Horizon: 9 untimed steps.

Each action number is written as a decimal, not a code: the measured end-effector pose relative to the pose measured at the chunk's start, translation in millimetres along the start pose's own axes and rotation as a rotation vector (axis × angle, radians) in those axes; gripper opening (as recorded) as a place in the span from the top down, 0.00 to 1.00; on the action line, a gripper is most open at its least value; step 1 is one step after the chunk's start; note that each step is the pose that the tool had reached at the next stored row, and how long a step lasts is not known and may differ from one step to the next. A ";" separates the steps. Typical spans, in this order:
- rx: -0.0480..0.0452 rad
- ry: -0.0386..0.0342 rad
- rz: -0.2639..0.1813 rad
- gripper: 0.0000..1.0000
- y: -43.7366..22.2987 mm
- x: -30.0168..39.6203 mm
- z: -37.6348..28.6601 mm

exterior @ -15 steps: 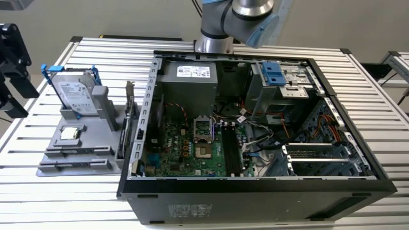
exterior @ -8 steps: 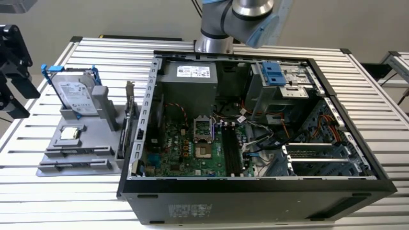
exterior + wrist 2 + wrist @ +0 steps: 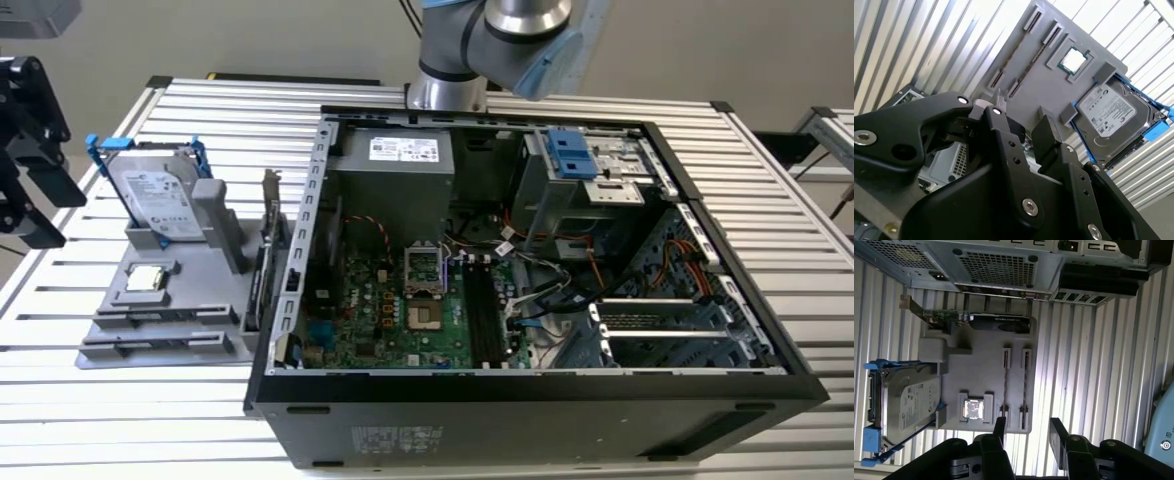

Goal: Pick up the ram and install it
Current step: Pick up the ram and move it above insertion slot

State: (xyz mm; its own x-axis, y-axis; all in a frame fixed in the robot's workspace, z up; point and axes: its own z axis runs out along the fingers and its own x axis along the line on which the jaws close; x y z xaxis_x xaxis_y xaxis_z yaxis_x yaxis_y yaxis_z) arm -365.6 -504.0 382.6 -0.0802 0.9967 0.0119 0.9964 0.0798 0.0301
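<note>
We hold our fingers (image 3: pixel 1000 429) apart and empty, near the ram (image 3: pixel 1024 385) set edgewise in its gray holder (image 3: pixel 979 375).

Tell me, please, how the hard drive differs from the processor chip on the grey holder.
The hard drive is much larger than the chip. The drive stands on edge, leaning, while the chip lies flat in a recess. The drive sits in a blue frame; the chip has none. Both are silver and rest on the grey holder.
</note>
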 end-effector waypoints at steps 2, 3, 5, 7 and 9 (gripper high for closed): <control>0.0066 0.0006 0.000 0.00 -0.1 0.0 1.4; 0.0099 0.0009 0.000 0.00 -0.1 0.0 2.1; 0.0115 0.0009 0.000 0.00 -0.2 0.0 3.5; 0.0117 0.0009 0.000 0.00 -0.2 0.0 3.9; 0.0117 0.0009 0.000 0.00 -0.2 0.0 3.9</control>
State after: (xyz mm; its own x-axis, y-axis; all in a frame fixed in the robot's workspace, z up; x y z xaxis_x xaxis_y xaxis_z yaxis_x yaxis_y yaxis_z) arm -365.7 -504.0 378.7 -0.0806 0.9967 0.0128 0.9966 0.0804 0.0184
